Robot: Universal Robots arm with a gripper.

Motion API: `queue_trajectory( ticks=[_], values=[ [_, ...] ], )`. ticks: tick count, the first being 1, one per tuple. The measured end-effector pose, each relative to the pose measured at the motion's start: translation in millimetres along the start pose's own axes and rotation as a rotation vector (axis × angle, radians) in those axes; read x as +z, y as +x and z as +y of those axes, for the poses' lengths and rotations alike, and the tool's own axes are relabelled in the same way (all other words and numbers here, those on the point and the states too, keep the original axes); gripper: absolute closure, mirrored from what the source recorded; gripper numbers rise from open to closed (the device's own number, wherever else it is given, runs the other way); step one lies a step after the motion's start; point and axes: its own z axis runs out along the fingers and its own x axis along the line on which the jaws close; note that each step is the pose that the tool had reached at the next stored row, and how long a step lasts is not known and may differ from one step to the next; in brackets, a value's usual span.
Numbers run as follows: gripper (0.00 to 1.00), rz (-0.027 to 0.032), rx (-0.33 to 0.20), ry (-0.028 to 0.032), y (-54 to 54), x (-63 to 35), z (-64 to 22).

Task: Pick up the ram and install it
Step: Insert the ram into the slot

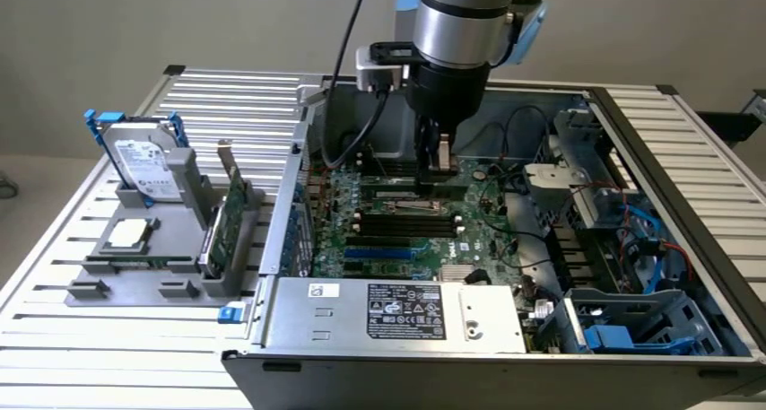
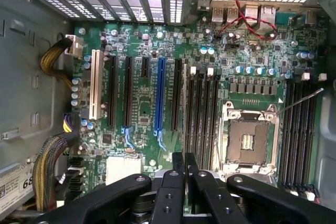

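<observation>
Gripper: black 2-finger gripper (image 1: 433,163) pinches thin green ram stick (image 2: 184,109), edge-on.
Room: over black memory slots (image 2: 202,114); grey case walls (image 2: 31,103) well apart.

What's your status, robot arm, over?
Gripper shut, low over black memory slots on the green motherboard. Long thin green ram stick: can't tell if held. Nothing seen blocking the slots. Over.

My fingers (image 2: 177,163) are matt black. The motherboard (image 2: 142,114) is glossy green laminate carrying black and blue plastic slots (image 2: 113,90). The case (image 1: 479,374) is dull grey sheet metal, the table (image 1: 72,338) ribbed satin aluminium, my arm (image 1: 461,15) smooth silver metal.
</observation>
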Motion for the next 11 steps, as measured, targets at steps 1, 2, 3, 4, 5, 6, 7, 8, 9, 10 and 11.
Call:
queue_trajectory(
  ticks=[1, 2, 3, 4, 5, 6, 7, 8, 9, 10, 11],
  values=[
    [0.87, 0.001, 0.002, 0.0, -1.0, 1.6, -0.4],
    [0.87, 0.0021, 0.005, -0.0002, -1.8, 3.1, -0.8],
    [0.87, 0.0031, 0.007, -0.0003, -2.5, 4.5, -1.1],
    [0.87, 0.0038, 0.01, -0.0004, -3.3, 6.0, -1.5],
    [0.87, 0.0047, 0.013, -0.0006, -4.0, 7.5, -1.8],
    [0.87, 0.0055, 0.016, -0.0007, -4.6, 8.9, -2.2],
    [0.87, 0.0063, 0.019, -0.0008, -5.4, 10.5, -2.5],
    [0.87, 0.007, 0.022, -0.0009, -6.1, 11.9, -2.8],
    [0.87, 0.0077, 0.025, -0.0011, -6.8, 13.5, -3.1],
    [0.87, 0.0083, 0.027, -0.0013, -7.6, 15.0, -3.4],
    [0.87, 0.0087, 0.03, -0.0015, -8.5, 16.6, -3.6]
  ],
)
